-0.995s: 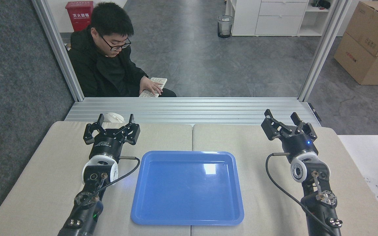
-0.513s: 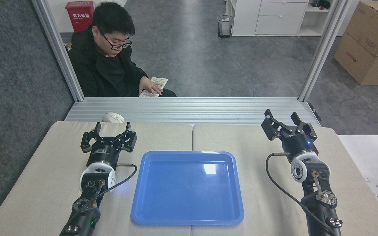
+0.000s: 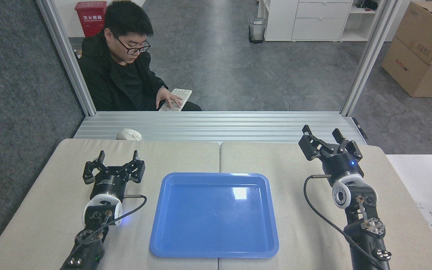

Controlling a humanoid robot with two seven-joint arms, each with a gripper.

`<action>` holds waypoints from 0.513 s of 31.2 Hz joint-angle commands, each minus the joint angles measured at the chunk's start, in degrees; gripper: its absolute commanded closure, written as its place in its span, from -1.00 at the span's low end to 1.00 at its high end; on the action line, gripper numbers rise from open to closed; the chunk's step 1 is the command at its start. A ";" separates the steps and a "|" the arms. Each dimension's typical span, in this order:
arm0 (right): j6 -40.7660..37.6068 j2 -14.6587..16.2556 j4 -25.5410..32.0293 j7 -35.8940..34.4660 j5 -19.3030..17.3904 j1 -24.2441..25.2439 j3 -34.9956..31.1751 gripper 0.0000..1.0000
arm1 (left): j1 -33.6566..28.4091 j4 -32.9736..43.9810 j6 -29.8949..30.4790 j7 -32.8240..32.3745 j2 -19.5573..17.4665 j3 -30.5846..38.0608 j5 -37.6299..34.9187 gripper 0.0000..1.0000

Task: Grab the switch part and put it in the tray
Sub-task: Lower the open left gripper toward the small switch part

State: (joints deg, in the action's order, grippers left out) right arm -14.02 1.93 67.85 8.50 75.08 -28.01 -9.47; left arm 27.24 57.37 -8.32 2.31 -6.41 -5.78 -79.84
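Note:
A glossy blue tray (image 3: 171, 247) lies in the middle of the beige table with nothing in it. The switch part is out of view. My left gripper (image 3: 118, 154) stands open to the left of the tray's far corner, nothing between its fingers. At the right, past the tray's far right corner, my right gripper (image 3: 323, 132) is open as well and holds nothing.
A white computer mouse (image 3: 128, 134) rests on the ribbed metal ledge (image 3: 238, 125) just beyond the table, behind my left gripper. A person (image 3: 122, 67) sits past the ledge with a hand on a keyboard (image 3: 176, 98). A white surface (image 3: 422, 180) adjoins the table's right edge.
My left arm has drawn back toward me and to the left, clearing the mouse it stood in front of. The right arm has held still. The person's head turned slightly.

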 commanded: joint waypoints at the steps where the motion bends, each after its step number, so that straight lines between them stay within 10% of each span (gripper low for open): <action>1: -0.04 0.00 0.00 0.02 -0.02 0.06 0.06 -1.00 | 0.88 -16.76 0.14 2.17 -2.47 -0.11 0.21 -0.99; 16: -0.04 0.00 0.00 0.02 -0.02 -0.03 0.06 -1.00 | 0.97 -22.13 0.32 3.67 -2.47 -0.55 0.12 -0.99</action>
State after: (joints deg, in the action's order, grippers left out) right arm -14.02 1.93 67.85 8.50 75.07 -28.01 -9.43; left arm 28.02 45.38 -8.01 5.89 -7.86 -6.02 -79.72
